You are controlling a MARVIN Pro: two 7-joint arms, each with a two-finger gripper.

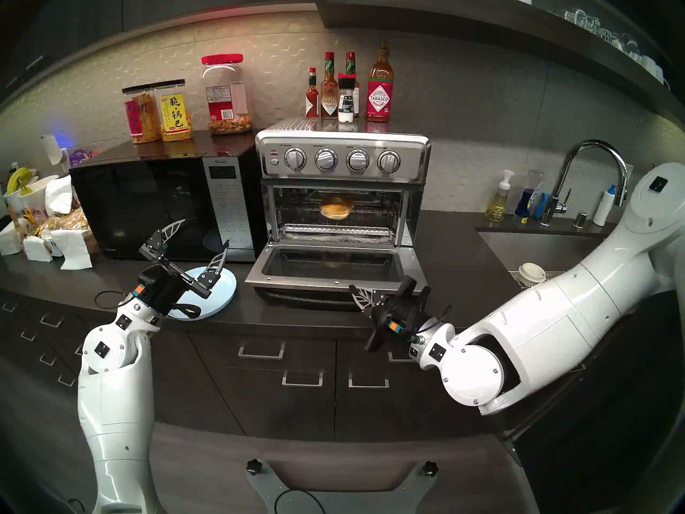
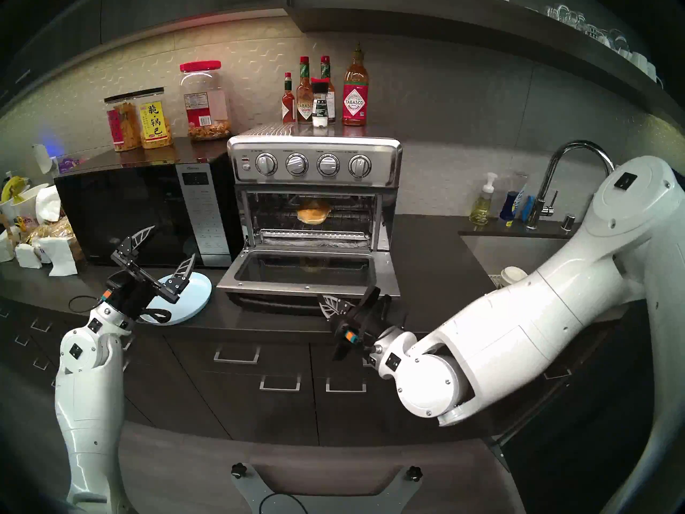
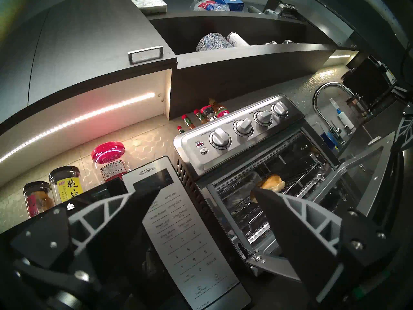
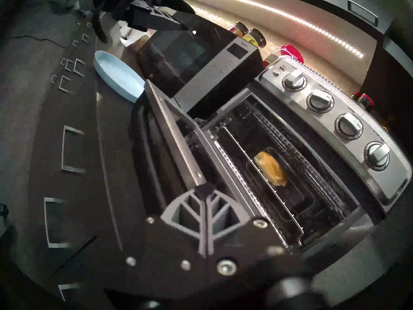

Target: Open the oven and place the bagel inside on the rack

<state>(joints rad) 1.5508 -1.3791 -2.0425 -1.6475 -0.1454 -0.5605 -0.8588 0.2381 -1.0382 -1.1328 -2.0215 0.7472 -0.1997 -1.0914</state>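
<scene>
Bagel (image 1: 336, 206) is seen resting on the rack (image 1: 374, 215) inside the opened oven (image 1: 344, 157); nothing is left. At seven o'clock, the left gripper (image 1: 202, 242) is spread wide and empty; at six, the right gripper (image 1: 356, 293) is pinched closed, empty.

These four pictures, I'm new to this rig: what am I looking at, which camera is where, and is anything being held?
Two big views come from the robot's head; the other two sit on its wrists, looking past their own fingers. The white arms end in black grippers. The left gripper is open and empty above the pale blue plate. The right gripper is shut on nothing, near the front edge of the oven door, which hangs open. The bagel already lies on the rack inside. A microwave stands beside the oven.
</scene>
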